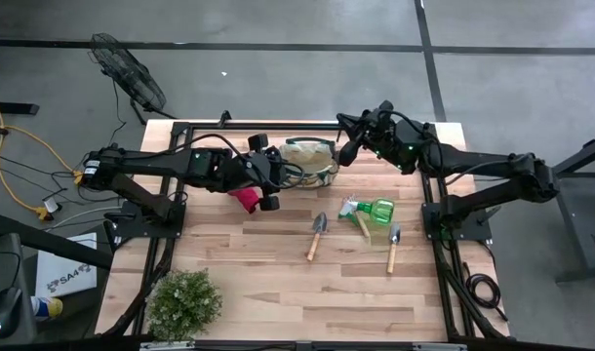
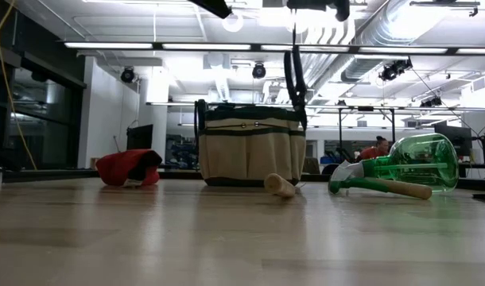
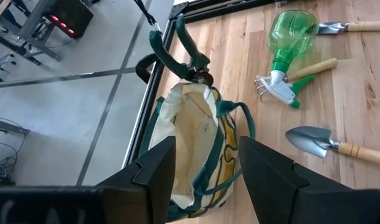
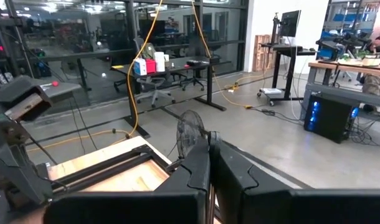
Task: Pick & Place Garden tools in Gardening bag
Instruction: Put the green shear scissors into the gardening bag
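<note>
Wooden-handled trowels (image 1: 317, 237) (image 1: 393, 248) nearest, flat on table. Green translucent sprayer (image 1: 374, 211) across wire rake (image 1: 360, 221) behind. Beige fabric gardening bag (image 1: 311, 162) upright at far edge. Left gripper (image 3: 202, 163) part open, above bag. Right gripper (image 1: 347, 148) closed on cord of green-handled pruners, visible in left wrist and low views. Red fabric item (image 1: 246, 198) beside left arm.

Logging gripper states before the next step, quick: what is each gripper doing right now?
Left gripper: part open, fingers above the gardening bag, gripping nothing.
Right gripper: shut on the pruners' cord, holding them up.
</note>
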Tool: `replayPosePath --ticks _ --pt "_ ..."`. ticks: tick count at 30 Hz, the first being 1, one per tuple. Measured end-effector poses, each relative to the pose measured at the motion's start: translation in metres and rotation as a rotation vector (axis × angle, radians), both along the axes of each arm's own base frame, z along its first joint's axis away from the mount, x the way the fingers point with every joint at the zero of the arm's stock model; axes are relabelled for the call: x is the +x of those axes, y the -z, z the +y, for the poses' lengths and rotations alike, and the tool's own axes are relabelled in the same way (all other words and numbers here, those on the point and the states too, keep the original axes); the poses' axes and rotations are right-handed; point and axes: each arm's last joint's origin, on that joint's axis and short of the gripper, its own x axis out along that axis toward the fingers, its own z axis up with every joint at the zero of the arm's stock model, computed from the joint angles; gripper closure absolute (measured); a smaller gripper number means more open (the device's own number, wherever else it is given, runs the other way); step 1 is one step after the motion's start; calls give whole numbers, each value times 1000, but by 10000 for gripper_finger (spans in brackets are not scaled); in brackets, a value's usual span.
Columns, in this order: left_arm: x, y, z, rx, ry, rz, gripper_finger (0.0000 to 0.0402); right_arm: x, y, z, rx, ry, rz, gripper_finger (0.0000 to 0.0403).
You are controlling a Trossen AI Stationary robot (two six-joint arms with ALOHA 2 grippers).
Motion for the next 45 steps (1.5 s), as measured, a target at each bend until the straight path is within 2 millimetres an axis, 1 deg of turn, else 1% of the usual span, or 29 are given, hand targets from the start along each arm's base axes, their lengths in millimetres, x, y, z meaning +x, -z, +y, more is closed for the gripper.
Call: replayPosePath --ticks 7,9,14,21,29,33,37,42,45 --pt "0 0 0 -5 5 3 231 7 6 0 16 3 6 399" --pt "0 0 0 -9 9 2 231 8 6 -1 8 33 5 399" --pt "0 0 0 -9 9 3 231 7 4 -2 -14 72 5 399" --pt "0 0 0 -10 9 2 231 7 3 7 -56 139 33 399" --pt "0 0 0 -16 5 -1 231 6 3 14 -66 227 53 399" --pt "0 0 0 -17 4 -2 231 5 7 14 -55 279 84 399" --pt "0 0 0 -18 3 -2 231 4 11 14 -34 286 82 399" --pt "0 0 0 -18 3 -2 231 2 15 13 -34 375 119 399" --pt "0 0 0 -18 3 -1 231 1 17 12 -26 395 131 399"
